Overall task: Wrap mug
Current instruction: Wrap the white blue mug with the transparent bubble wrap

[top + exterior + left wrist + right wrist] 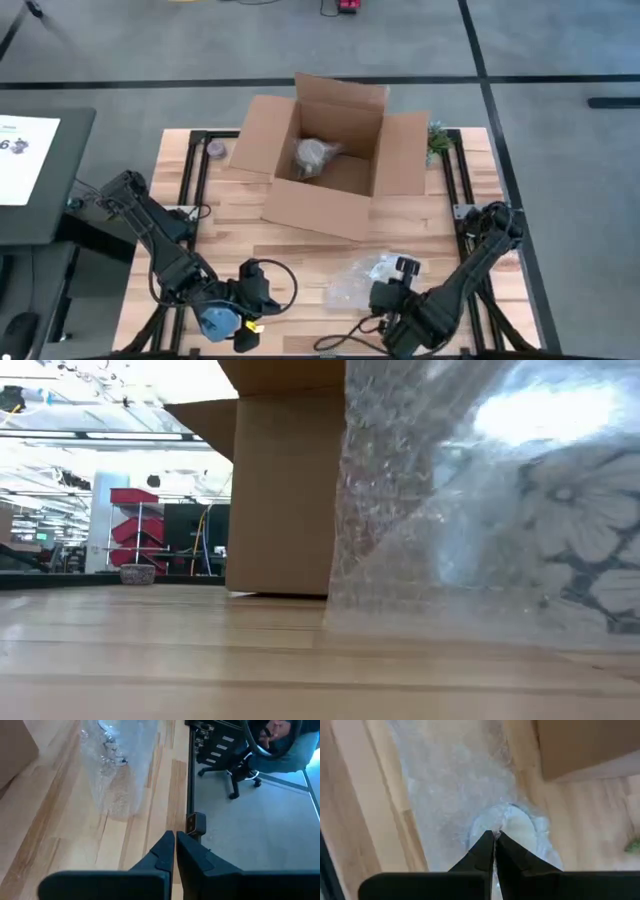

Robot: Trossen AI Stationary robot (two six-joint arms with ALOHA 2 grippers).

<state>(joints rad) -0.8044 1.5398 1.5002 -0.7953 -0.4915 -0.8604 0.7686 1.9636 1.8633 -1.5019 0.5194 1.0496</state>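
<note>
Both tools are closed and empty: left tool near-left, right tool by the bubble wrap (mug inside?). Open right before gripping its edge

Mug: seen only as a pale rounded form through bubble wrap, just beyond the closed fingertips of the right gripper; handle and pattern not discernible

Low view: bubble wrap fills the right side, cut off by top and right edges; a flower print shows through it, blurred

Wrapped bundle inside cardboard box: contents cannot be identified

Beyond the left gripper, past the table edge: person on a chair, cut off by the top edge

Small round item and green item beside the box: too small to identify
</note>
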